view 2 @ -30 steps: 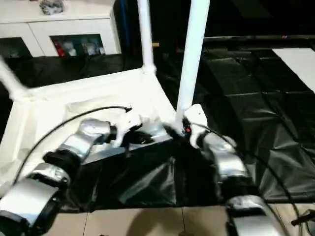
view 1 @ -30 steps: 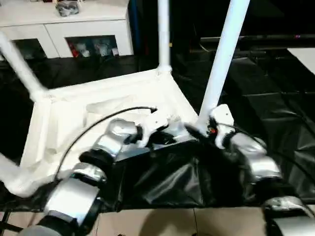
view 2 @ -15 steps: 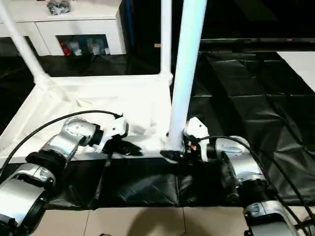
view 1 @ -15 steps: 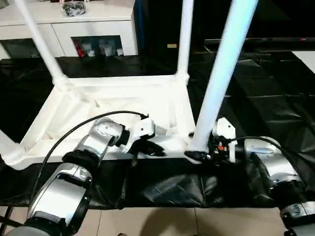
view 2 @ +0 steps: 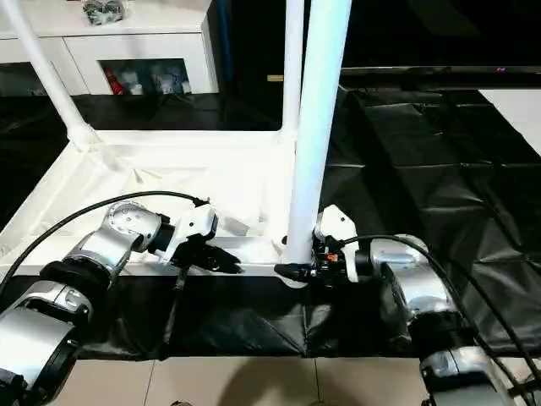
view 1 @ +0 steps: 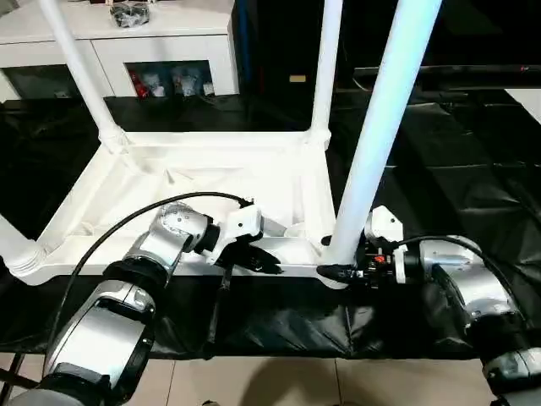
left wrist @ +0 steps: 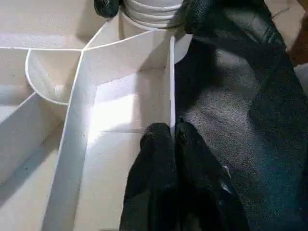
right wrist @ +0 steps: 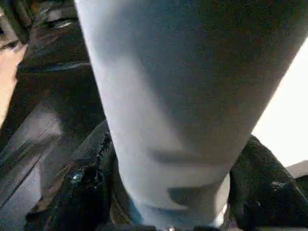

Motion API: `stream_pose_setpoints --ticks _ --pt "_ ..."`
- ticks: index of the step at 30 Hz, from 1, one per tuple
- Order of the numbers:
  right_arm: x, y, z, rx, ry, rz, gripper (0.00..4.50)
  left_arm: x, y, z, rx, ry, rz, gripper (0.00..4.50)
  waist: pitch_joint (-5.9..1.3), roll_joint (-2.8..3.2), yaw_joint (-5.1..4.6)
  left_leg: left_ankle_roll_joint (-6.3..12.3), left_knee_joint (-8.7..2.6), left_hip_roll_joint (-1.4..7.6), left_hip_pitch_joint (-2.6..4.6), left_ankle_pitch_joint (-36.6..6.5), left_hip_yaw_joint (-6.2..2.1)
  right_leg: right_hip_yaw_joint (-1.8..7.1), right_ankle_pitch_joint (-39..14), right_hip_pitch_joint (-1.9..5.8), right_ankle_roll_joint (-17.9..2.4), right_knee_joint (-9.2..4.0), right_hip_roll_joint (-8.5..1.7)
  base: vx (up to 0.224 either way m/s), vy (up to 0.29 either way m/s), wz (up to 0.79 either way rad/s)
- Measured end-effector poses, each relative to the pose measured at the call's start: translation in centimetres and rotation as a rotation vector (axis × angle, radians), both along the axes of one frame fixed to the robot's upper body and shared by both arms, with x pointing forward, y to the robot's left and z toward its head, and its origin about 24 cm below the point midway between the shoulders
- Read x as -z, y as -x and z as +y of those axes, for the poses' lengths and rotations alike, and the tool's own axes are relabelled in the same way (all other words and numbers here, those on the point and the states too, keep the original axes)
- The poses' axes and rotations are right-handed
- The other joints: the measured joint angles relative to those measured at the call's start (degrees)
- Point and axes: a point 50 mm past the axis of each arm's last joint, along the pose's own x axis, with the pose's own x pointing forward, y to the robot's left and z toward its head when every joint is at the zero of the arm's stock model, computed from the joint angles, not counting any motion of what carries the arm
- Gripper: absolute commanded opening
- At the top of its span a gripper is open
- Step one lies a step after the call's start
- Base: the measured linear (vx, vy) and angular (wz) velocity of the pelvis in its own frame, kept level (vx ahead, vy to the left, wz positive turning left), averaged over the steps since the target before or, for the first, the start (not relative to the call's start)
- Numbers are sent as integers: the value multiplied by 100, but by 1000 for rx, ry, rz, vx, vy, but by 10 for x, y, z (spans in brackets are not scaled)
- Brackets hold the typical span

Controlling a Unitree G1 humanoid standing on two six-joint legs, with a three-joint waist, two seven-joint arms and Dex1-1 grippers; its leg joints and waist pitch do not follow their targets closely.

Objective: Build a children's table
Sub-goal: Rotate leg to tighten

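The children's table lies upside down on a black sheet, its ribbed white tabletop [view 1: 211, 169] facing up. White legs stand in its corner sockets: a far left leg [view 1: 76, 72], a far right leg [view 1: 325, 68], a near right leg [view 1: 376, 127] and a near left leg [view 1: 15, 249] at the picture's edge. My left gripper [view 1: 269, 264] is shut on the thin near rim [left wrist: 171, 72] of the tabletop, its fingertips [left wrist: 159, 137] pinching the wall. My right gripper [view 1: 330, 256] is closed around the base of the near right leg [right wrist: 168, 96], one black finger [right wrist: 86, 192] on each side.
A white cabinet [view 1: 161, 51] with glass doors stands at the back left. The black sheet [view 1: 439, 152] spreads out to the right and behind the table. Tiled floor [view 1: 270, 381] runs along the near edge. A black cable [view 1: 127, 233] arcs over my left forearm.
My right gripper's fingers have drawn in around the near right leg's base. The table has turned, so it now looks square. My left gripper keeps its hold on the rim.
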Motion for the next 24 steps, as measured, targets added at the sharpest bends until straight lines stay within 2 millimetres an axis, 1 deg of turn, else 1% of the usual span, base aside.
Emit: stream_pose_setpoints --ticks 2,3,5,6,10,12,14,16,18,20,22,24 --pt "3 -3 3 92 -14 -16 270 1 -2 -2 -52 0 -7 0 -1 -2 -23 0 2 -1 9 1 0 3 1 8 -1 0 0 0 0 0" --pt "6 -8 7 194 -27 -34 270 2 -5 -5 -106 -4 -24 0 -3 -8 -68 -1 4 -2 13 1 -1 5 0 8 0 -1 0 0 0 0" --pt "8 -14 9 320 -33 -52 269 2 -9 -12 -164 -7 -41 0 -3 -8 -107 -1 4 -9 17 1 -1 11 -18 10 30 -8 -2 0 0 0" --pt "10 -18 9 397 -42 -52 269 3 -10 -17 -196 -1 -45 0 -3 -11 -143 -1 6 -13 19 1 -1 14 -23 12 38 -11 -4 0 0 0" --pt "14 -30 13 666 -77 -33 269 6 -12 -39 -290 23 -52 0 -11 -21 -238 -1 6 -19 26 1 -2 15 -25 22 40 -20 -8 0 0 0" --pt "14 -38 18 777 -57 -44 269 7 -13 -49 -329 28 -59 0 -14 -17 -297 -1 7 -21 28 1 -12 7 -26 21 43 -30 -7 0 0 0" --pt "12 -41 21 822 -41 -57 269 7 -13 -54 -342 34 -61 0 -21 -1 -367 -1 -1 -22 27 1 -17 0 -26 27 43 -50 -6 0 0 0" --pt "12 -42 21 845 -15 -85 269 8 -13 -57 -345 37 -63 0 -24 10 -397 -1 -5 -24 26 1 -18 1 -26 31 43 -51 -6 0 0 0" --pt "12 -42 21 847 -13 -94 339 7 -13 -57 -344 38 -66 0 -24 13 -402 -1 -6 -24 23 1 -20 0 -26 32 43 -51 -6 0 0 0" --pt "12 -42 22 844 -14 -102 339 7 -13 -58 -340 42 -70 0 -22 16 -400 -1 -6 -24 8 1 -22 -1 -26 26 43 -51 -6 0 0 0" --pt "11 -41 19 826 -8 -114 375 6 -12 -58 -329 50 -79 0 -20 17 -390 -1 -6 -24 -9 1 -21 2 -24 18 39 -51 -6 0 0 0" --pt "10 -40 14 761 4 -120 383 6 -11 -56 -310 57 -84 0 -20 18 -387 -1 -6 -23 -12 1 -20 0 -15 19 26 -50 -6 0 0 0"
